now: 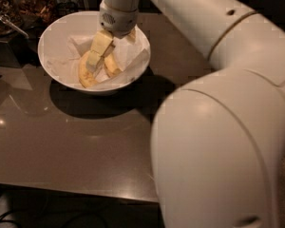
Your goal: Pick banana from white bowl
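Hovering in white bowl (pixel 50 37), gripper (pixel 99 60) at banana (pixel 84 75); crumpled paper (pixel 133 56) alongside.

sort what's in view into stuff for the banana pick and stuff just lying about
for the job:
gripper, down inside the bowl
banana
white bowl

lying about:
plumper yellow banana beside it
paper lining
table
dark clutter behind the bowl
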{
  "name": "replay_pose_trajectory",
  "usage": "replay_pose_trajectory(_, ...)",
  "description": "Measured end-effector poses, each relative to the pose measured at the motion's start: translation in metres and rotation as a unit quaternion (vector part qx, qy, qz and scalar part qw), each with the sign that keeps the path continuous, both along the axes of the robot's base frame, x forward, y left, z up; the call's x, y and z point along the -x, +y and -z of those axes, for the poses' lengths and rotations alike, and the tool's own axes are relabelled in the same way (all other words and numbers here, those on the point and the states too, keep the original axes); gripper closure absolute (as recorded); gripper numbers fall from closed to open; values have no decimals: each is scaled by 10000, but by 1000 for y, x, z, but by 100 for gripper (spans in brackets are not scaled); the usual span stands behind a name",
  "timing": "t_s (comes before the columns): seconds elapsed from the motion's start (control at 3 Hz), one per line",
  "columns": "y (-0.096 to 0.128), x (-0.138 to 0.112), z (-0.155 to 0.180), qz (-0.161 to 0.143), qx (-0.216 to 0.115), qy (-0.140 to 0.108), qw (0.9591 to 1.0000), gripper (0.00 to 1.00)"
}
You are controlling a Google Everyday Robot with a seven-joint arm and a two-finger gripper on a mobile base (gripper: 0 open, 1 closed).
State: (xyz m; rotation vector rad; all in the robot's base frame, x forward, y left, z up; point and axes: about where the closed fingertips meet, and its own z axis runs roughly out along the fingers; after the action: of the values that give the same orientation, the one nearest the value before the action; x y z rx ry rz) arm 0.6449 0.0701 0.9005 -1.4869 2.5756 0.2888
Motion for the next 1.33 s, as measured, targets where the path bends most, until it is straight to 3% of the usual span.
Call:
replay_pose_trajectory(0.33, -15, 15, -33, 82, -162, -322, 9993, 0)
replay_pose_trajectory(0.67, -8, 10, -27, 55, -206, -324, 9992, 0)
replay_pose_trajectory(1.0, 2, 9, -19, -172, -295, -217, 9992, 0)
replay_pose_trajectory(1.33, 9, 7, -7, -267, -322, -44, 9991, 17)
